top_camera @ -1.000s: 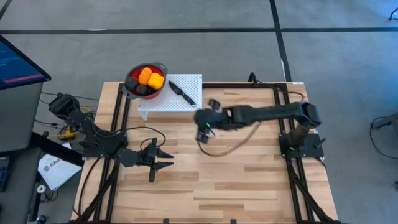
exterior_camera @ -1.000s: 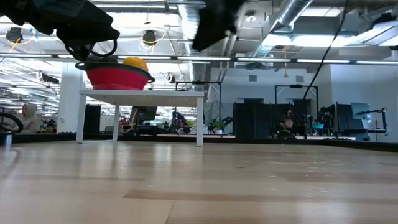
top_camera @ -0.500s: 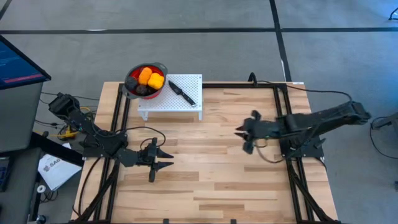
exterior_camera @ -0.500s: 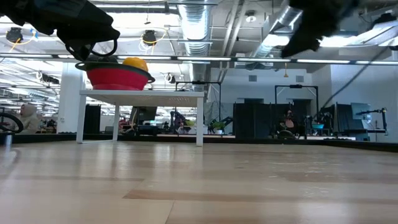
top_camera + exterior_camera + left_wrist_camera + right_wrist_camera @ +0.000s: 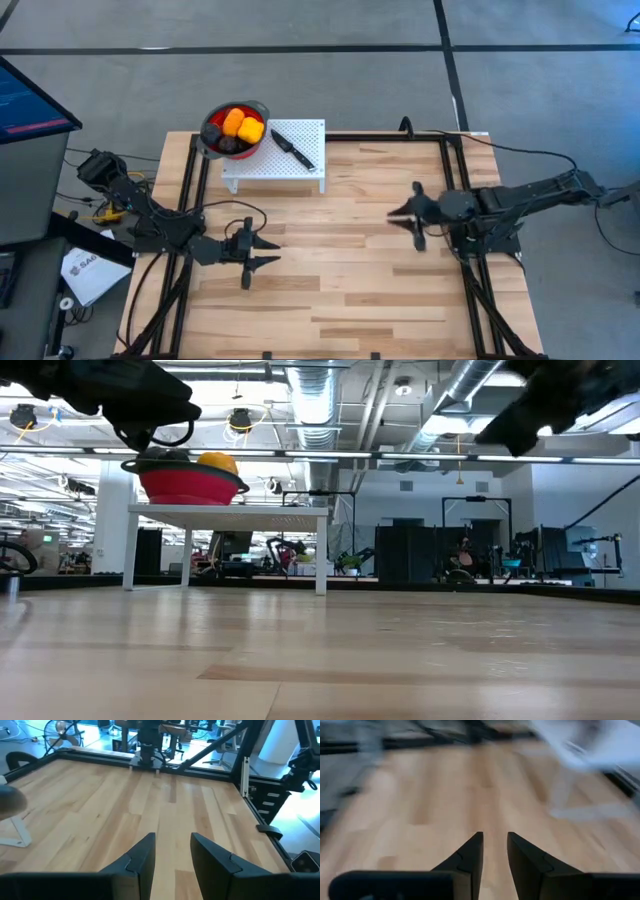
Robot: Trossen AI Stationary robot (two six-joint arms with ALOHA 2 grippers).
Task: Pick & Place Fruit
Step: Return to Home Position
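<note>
Fruit [image 5: 238,127] is sitting in the colander [image 5: 185,485] on the shelf [image 5: 300,168]; left gripper [image 5: 172,845] and right gripper [image 5: 495,845] are hovering well away from it, fingers slightly spread.

— How does the left arm [image 5: 160,226] sit?
— Folded low on its own side. The left gripper [image 5: 266,253] points toward the middle, its fingers [image 5: 142,862] parted with a clear gap.
— And the right arm [image 5: 522,195]?
— Folded back, its elbow out behind its base. The right gripper [image 5: 403,217] faces the left one, well apart from it, its fingers [image 5: 470,857] slightly parted.
</note>
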